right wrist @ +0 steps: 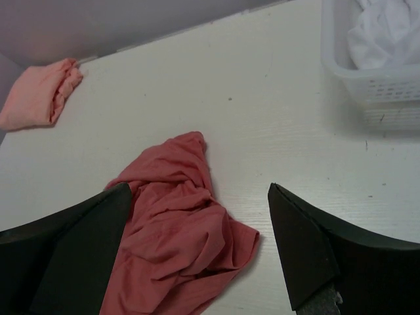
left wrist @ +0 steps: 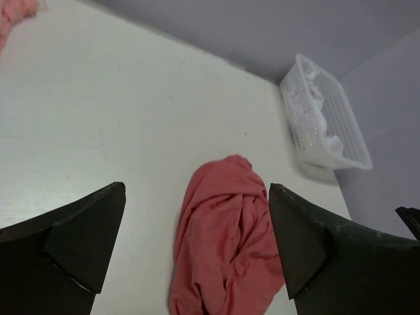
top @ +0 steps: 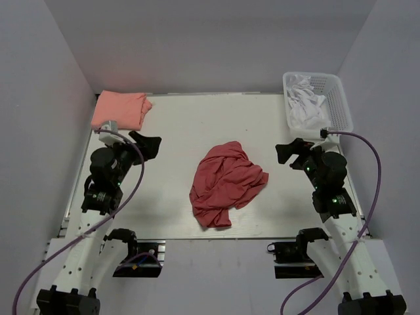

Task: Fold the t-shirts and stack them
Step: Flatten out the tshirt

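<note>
Centre of the top view, the brick-red t-shirt (top: 226, 184) lies crumpled on the tabletop (top: 177, 125), salmon t-shirt (top: 120, 109) folded upper left; left claw (top: 149, 143) and right claw (top: 289, 152) spread, empty. Left wrist view: open tabletop left of the heap. Right wrist view: basket (right wrist: 367, 72) upper right, so flattening it centrally looks next

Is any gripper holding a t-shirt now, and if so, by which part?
Nothing is held. The left gripper and right gripper stand open and empty; the brick-red t-shirt lies crumpled on the table.
</note>
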Robot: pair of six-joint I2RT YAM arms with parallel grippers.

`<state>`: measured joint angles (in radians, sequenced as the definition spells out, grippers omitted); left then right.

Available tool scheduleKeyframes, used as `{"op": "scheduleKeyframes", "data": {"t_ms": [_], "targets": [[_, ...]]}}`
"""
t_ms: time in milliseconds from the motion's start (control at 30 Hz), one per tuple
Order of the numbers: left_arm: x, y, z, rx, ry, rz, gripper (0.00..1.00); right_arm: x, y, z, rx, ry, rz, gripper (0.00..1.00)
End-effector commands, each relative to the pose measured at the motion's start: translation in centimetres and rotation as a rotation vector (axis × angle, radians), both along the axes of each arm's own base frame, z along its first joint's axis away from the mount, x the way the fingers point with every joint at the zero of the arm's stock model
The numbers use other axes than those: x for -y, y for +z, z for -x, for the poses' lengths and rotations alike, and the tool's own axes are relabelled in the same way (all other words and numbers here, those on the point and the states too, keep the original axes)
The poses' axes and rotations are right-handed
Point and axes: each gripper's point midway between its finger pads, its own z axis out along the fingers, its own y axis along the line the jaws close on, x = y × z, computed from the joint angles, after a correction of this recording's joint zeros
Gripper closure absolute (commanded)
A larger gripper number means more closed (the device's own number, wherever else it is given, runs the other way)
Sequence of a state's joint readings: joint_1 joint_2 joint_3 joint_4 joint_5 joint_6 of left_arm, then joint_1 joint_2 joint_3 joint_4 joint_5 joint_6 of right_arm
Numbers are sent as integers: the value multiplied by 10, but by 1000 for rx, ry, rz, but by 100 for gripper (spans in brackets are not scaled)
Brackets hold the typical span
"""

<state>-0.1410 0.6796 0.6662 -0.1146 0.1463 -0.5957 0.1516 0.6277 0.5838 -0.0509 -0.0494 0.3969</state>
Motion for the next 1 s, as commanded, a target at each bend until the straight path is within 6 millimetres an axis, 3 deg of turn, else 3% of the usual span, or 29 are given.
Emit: {"op": "scheduleKeyframes", "data": {"t_ms": [0,33,133,233,467,533,700,767,900,967], "targets": [[8,-16,-2,-124,-45,-19,0,-5,-2,1,-66,30,11,10],[10,-40,-5,-233,-54,-30,0,-4,-4,1,-81,24,9,10],[23,-62,-5,-337,-134,-56,0,-2,-19,-3,-140,4,19,10],[44,-61,-4,-316,-261,-30,0,-2,-31,-4,-197,9,36,10],[51,-121,11,-439,-310,7,0,-6,-50,-3,-315,65,104,10],[67,-136,24,-473,-416,38,0,-9,-65,-3,-375,85,108,10],[78,-149,27,-508,-469,55,0,-15,-108,2,-531,101,91,10],[89,-152,33,-508,-533,63,0,-13,-128,12,-619,80,67,10],[106,-164,27,-535,-551,39,2,-5,-160,27,-708,28,64,10],[114,-184,26,-598,-559,-19,6,-5,-166,28,-720,23,56,10]]}}
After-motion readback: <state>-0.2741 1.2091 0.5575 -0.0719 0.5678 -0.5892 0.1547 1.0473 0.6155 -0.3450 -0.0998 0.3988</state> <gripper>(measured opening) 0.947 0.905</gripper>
